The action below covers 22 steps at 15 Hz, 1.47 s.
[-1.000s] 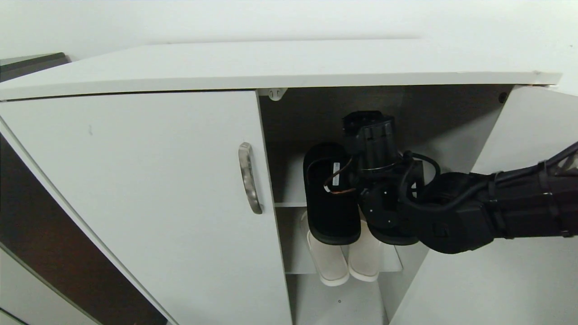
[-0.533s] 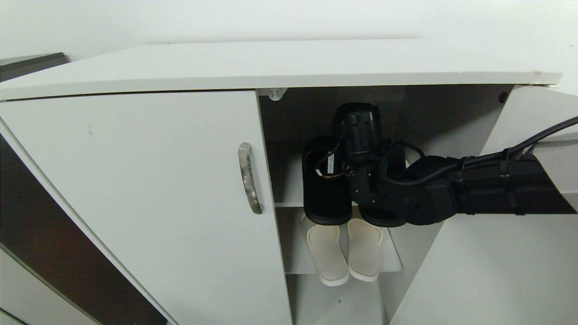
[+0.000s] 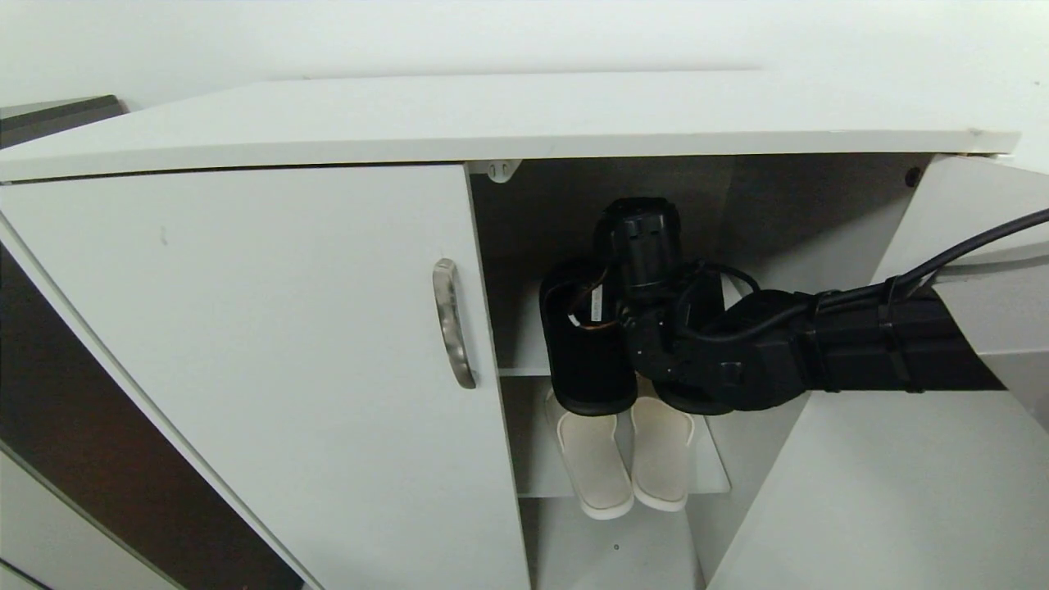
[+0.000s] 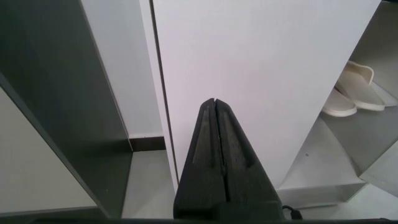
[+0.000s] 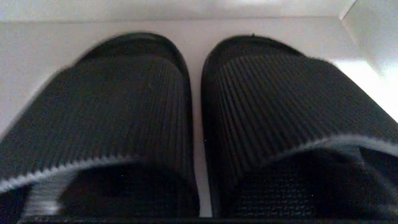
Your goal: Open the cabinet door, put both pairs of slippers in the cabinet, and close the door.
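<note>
The white cabinet point(image 3: 492, 115) has its right door point(image 3: 901, 475) swung open and its left door point(image 3: 246, 344) closed. My right gripper point(image 3: 643, 324) is inside the cabinet, letting go of the pair of black slippers point(image 3: 586, 360) between the two shoes. They sit at the upper shelf point(image 3: 524, 348), heels sticking out past its front edge. From the right wrist, the black slippers' ribbed straps point(image 5: 124, 124) are very close. A pair of white slippers point(image 3: 594, 459) lies on the lower shelf point(image 3: 533, 467). My left gripper point(image 4: 214, 109) is shut and empty, in front of the closed door, with the white slippers point(image 4: 354, 93) off to one side.
A metal handle point(image 3: 451, 324) runs down the closed door's edge. A dark panel point(image 3: 82, 410) stands left of the cabinet. The bottom compartment floor point(image 3: 615, 549) lies under the lower shelf.
My right arm has pushed the black slippers deeper into the cabinet on the upper shelf. The white slippers now show more fully.
</note>
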### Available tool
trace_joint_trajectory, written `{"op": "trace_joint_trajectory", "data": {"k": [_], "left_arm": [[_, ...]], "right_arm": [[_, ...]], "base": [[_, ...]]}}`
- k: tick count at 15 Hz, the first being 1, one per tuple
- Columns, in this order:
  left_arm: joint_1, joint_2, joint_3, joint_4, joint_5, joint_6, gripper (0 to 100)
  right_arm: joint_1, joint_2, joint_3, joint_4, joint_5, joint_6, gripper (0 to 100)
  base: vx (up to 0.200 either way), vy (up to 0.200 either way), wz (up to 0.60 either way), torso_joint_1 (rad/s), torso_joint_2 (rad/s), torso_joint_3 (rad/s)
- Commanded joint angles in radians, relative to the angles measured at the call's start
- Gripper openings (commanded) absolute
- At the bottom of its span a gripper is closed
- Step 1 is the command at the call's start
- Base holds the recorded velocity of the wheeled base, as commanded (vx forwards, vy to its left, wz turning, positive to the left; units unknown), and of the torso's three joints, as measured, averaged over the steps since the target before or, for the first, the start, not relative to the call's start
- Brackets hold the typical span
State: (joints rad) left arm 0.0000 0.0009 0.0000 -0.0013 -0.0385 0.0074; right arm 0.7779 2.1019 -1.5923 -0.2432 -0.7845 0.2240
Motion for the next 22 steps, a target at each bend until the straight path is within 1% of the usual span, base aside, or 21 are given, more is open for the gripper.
{"op": "trace_joint_trajectory", "data": {"k": [1, 7, 10, 12, 13, 14, 17, 19, 22], "left_arm": [[0.000, 0.001, 0.000, 0.000, 0.000, 0.000, 0], [0.000, 0.001, 0.000, 0.000, 0.000, 0.000, 0], [0.000, 0.001, 0.000, 0.000, 0.000, 0.000, 0], [0.000, 0.001, 0.000, 0.000, 0.000, 0.000, 0], [0.000, 0.001, 0.000, 0.000, 0.000, 0.000, 0], [0.000, 0.001, 0.000, 0.000, 0.000, 0.000, 0], [0.000, 0.001, 0.000, 0.000, 0.000, 0.000, 0], [0.000, 0.001, 0.000, 0.000, 0.000, 0.000, 0], [0.000, 0.001, 0.000, 0.000, 0.000, -0.001, 0]], "right_arm": [[0.004, -0.022, 0.029, 0.001, -0.001, 0.000, 100], [0.060, -0.145, 0.169, -0.008, -0.007, 0.006, 100], [0.136, -0.264, 0.290, -0.011, -0.010, 0.014, 100], [0.181, -0.313, 0.384, -0.051, -0.010, 0.014, 100], [0.198, -0.338, 0.442, -0.096, -0.010, 0.009, 0], [0.212, -0.361, 0.502, -0.130, -0.007, 0.001, 0], [0.242, -0.411, 0.597, -0.174, 0.002, 0.001, 0], [0.248, -0.425, 0.624, -0.200, 0.005, 0.000, 0], [0.248, -0.415, 0.629, -0.202, 0.008, 0.000, 0]], "base": [[0.000, 0.000, 0.00, 0.000, 0.00, 0.000], [0.000, 0.000, 0.00, 0.000, 0.00, 0.000], [0.000, 0.000, 0.00, 0.000, 0.00, 0.000], [0.000, 0.000, 0.00, 0.000, 0.00, 0.000], [0.000, 0.000, 0.00, 0.000, 0.00, 0.000], [0.000, 0.000, 0.00, 0.000, 0.00, 0.000], [0.000, 0.000, 0.00, 0.000, 0.00, 0.000], [0.000, 0.000, 0.00, 0.000, 0.00, 0.000], [0.000, 0.000, 0.00, 0.000, 0.00, 0.000]]}}
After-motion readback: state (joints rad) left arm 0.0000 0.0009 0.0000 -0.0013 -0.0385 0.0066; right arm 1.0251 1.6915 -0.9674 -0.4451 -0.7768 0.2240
